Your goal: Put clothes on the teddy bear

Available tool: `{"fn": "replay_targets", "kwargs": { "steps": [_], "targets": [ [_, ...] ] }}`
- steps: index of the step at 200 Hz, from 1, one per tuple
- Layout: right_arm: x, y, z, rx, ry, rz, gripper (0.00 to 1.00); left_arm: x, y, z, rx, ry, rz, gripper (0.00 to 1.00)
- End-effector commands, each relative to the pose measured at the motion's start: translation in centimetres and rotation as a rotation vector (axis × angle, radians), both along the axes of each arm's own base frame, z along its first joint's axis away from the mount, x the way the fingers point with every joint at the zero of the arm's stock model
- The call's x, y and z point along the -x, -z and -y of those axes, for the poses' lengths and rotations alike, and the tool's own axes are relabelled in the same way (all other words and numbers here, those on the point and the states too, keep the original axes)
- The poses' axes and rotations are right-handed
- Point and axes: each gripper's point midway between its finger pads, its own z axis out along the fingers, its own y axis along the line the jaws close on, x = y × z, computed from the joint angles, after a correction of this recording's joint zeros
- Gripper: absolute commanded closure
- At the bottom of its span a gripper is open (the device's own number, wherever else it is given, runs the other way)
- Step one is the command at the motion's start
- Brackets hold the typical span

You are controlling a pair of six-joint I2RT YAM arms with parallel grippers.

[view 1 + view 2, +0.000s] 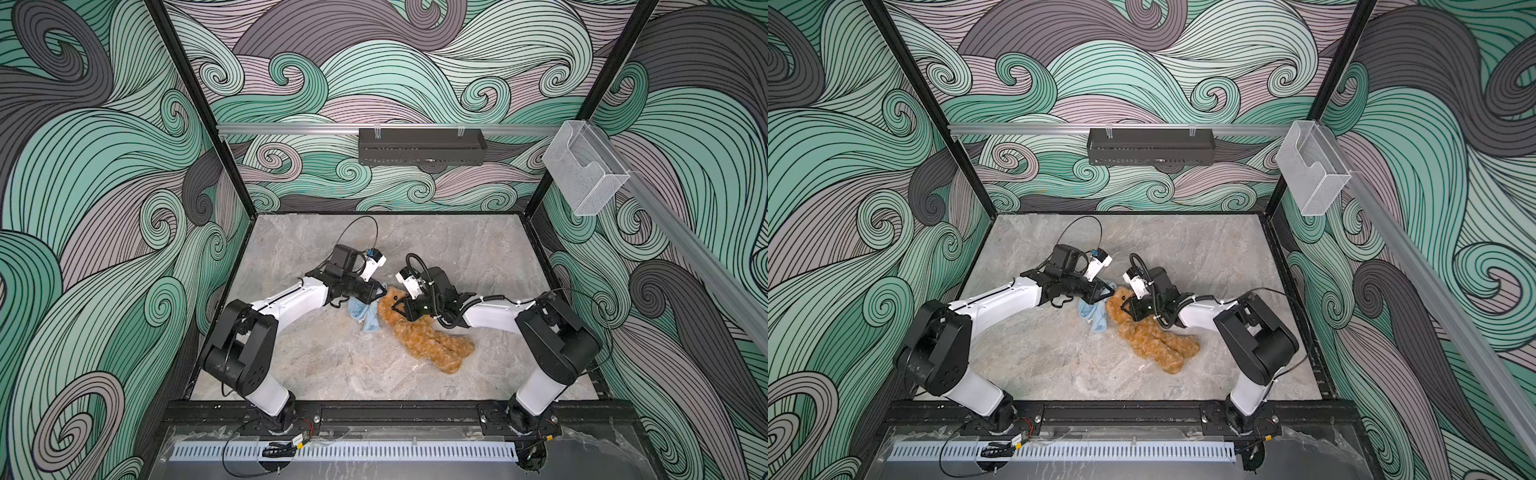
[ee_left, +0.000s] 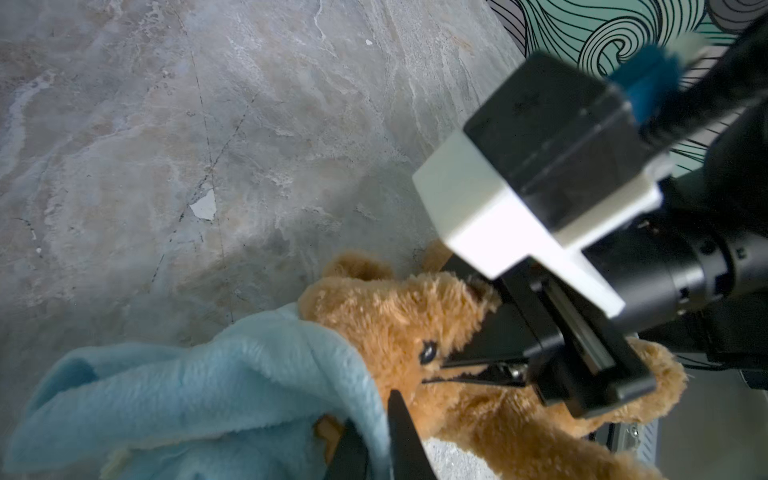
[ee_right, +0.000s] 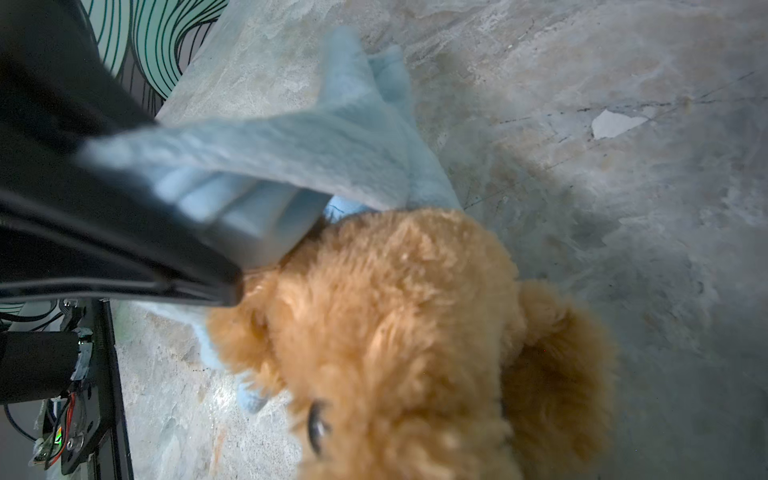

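Note:
The teddy bear (image 1: pixel 432 340) (image 1: pixel 1154 340) lies on the table, head to the back left and legs to the front right. A light blue shirt (image 1: pixel 365 316) (image 1: pixel 1094 316) is bunched against the left side of its head. My left gripper (image 1: pixel 379 293) (image 2: pixel 374 415) is shut on an edge of the shirt (image 2: pixel 208 386), with cloth between its fingers. My right gripper (image 1: pixel 397 309) (image 2: pixel 440 372) pinches the fur of the bear's face just below its eye (image 2: pixel 428 353). In the right wrist view the bear's head (image 3: pixel 415 332) hides my right fingers, and the shirt (image 3: pixel 332 145) hangs over the left gripper.
The grey marbled table (image 1: pixel 332 374) has a small chipped spot (image 2: pixel 203 205) behind the bear. A black tray (image 1: pixel 422 145) hangs on the back wall rail. A clear plastic holder (image 1: pixel 586 170) is fixed to the right wall. Both arms meet near the table's middle.

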Motion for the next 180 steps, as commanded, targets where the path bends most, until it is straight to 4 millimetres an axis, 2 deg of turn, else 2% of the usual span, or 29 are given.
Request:
{"fn": "replay_targets", "kwargs": {
  "steps": [1,74,109,151,164,180],
  "targets": [
    [0.5,0.3,-0.5,-0.028,-0.022,0.034,0.84,-0.4,-0.8,1.5,0.038,0.011,-0.018,0.86],
    [1.5,-1.7,-1.5,-0.117,-0.094,0.147,0.8,-1.3,-0.7,3.0,0.021,-0.018,-0.051,0.79],
    [1.2,-1.1,-1.3,-0.097,-0.079,0.15,0.75,-1.2,-1.8,3.6,0.067,-0.011,-0.054,0.78],
    [0.8,-0.1,-0.8,-0.082,-0.033,0.139,0.64,-1.3,-1.5,3.4,0.043,-0.034,-0.071,0.95],
    [0.7,-0.3,-0.9,-0.096,-0.024,0.141,0.64,-1.4,-1.8,3.5,0.06,-0.047,-0.079,1.0],
    [0.4,-1.1,-1.1,-0.133,-0.009,0.149,0.68,-1.1,-2.8,4.3,0.148,-0.054,-0.11,1.0]
  ]
}}
